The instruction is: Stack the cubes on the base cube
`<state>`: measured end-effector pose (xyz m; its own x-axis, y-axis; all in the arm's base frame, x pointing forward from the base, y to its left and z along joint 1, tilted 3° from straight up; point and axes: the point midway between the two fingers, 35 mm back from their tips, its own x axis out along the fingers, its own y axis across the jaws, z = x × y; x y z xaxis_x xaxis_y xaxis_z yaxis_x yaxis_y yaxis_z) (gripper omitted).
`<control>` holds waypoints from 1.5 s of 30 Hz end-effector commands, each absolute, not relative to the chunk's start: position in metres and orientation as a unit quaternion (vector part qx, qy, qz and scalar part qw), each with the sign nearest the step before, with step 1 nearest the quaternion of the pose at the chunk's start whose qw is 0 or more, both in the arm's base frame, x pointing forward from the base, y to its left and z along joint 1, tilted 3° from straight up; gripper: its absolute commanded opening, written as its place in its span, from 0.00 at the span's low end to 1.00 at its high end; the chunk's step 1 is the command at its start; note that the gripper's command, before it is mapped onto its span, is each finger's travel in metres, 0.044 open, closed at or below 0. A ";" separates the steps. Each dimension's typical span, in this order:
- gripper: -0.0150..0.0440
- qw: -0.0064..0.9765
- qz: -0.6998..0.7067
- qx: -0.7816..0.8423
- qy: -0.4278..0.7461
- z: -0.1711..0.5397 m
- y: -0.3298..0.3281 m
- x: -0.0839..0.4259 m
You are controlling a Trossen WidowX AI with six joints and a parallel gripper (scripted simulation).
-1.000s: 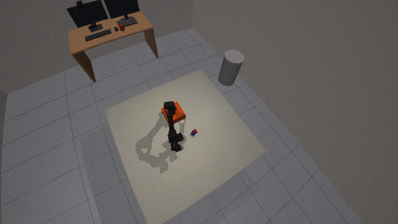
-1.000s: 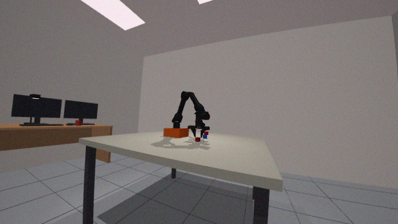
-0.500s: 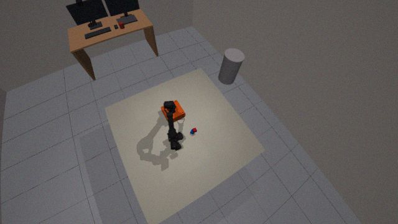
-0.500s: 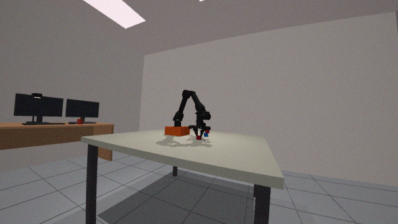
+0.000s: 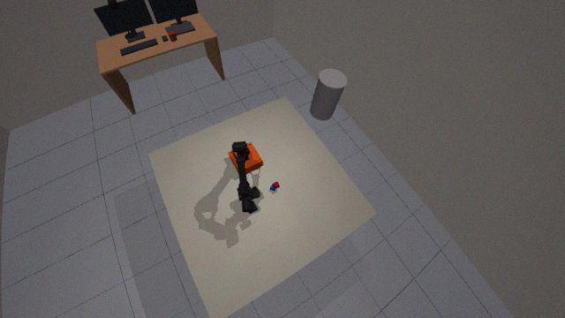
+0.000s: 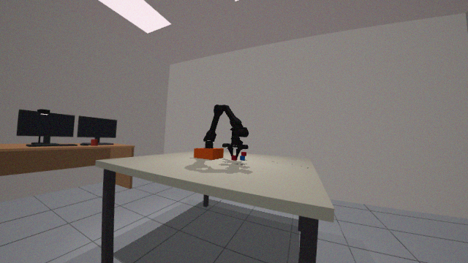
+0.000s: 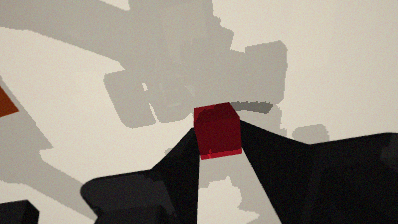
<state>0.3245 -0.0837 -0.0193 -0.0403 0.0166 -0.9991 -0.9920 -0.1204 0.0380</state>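
Observation:
A blue base cube (image 5: 273,188) (image 6: 243,158) stands on the table. A red cube (image 5: 276,185) (image 6: 243,153) rests on top of it, set off to one side; which corner it caps is too small to tell. My gripper (image 6: 234,157) (image 7: 216,128) points down, shut on the other red cube (image 6: 234,158) (image 7: 218,134), with one fingertip against each side. The held cube is at or just above the table top, beside the base cube. In the top view the arm hides the fingertips and the held cube. The wrist view does not show the base cube.
The orange box (image 5: 253,165) (image 6: 208,153) (image 7: 6,104) under the arm's foot stands on the pale table (image 5: 309,212) (image 6: 278,183). Arm shadows lie across the table. A desk (image 5: 154,44) with monitors and a grey cylinder (image 5: 327,94) stand beyond the table.

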 end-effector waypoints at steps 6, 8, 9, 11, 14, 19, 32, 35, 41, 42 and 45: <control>0.43 0.463 0.540 -0.520 0.473 0.012 -0.086 0.329; 0.43 0.463 0.540 -0.520 0.473 0.018 -0.086 0.329; 0.43 0.463 0.540 -0.520 0.473 0.021 -0.086 0.329; 0.43 0.463 0.540 -0.520 0.473 0.028 -0.086 0.329; 0.43 0.463 0.540 -0.520 0.473 0.037 -0.086 0.329; 0.43 0.463 0.540 -0.520 0.473 0.054 -0.085 0.327; 0.43 0.467 0.537 -0.517 0.476 0.064 -0.067 0.327; 0.43 0.469 0.535 -0.516 0.478 0.064 -0.057 0.327; 0.43 0.473 0.531 -0.513 0.481 0.064 -0.037 0.326; 0.43 0.474 0.530 -0.513 0.481 0.064 -0.034 0.326; 0.43 0.476 0.528 -0.511 0.483 0.063 -0.024 0.325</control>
<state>0.3262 -0.0332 0.0621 -0.0318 0.0104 -0.9994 -0.9954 -0.0913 0.0307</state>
